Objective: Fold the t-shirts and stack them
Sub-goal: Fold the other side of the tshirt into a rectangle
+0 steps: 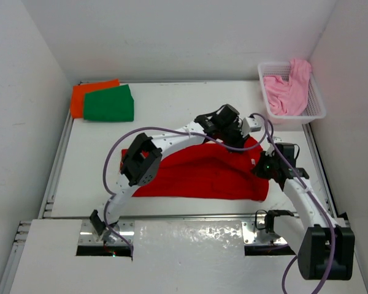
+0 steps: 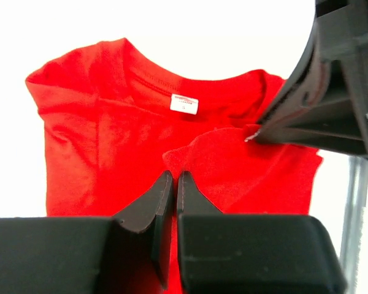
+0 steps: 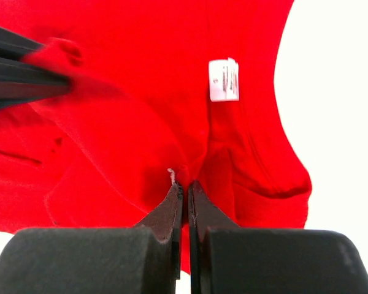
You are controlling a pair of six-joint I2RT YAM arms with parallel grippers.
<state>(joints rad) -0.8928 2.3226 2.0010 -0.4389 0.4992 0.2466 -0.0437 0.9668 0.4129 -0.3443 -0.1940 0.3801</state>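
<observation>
The red t-shirt (image 1: 196,177) lies spread across the middle of the table, collar and white label (image 2: 184,104) facing up. My left gripper (image 2: 175,176) is shut on a raised flap of the red t-shirt (image 2: 98,141). In the top view it (image 1: 238,142) sits over the shirt's far right part. My right gripper (image 3: 185,185) is shut on a bunched fold of the red cloth (image 3: 141,110) near the collar, and stands at the shirt's right side (image 1: 257,160). A folded green t-shirt (image 1: 109,104) lies on an orange one (image 1: 89,92) at the back left. The pink t-shirt (image 1: 288,89) hangs in the basket.
The white lattice basket (image 1: 294,116) stands at the back right corner against the wall. White walls close in the table on the left, back and right. Purple cables loop over the left arm and along the right arm.
</observation>
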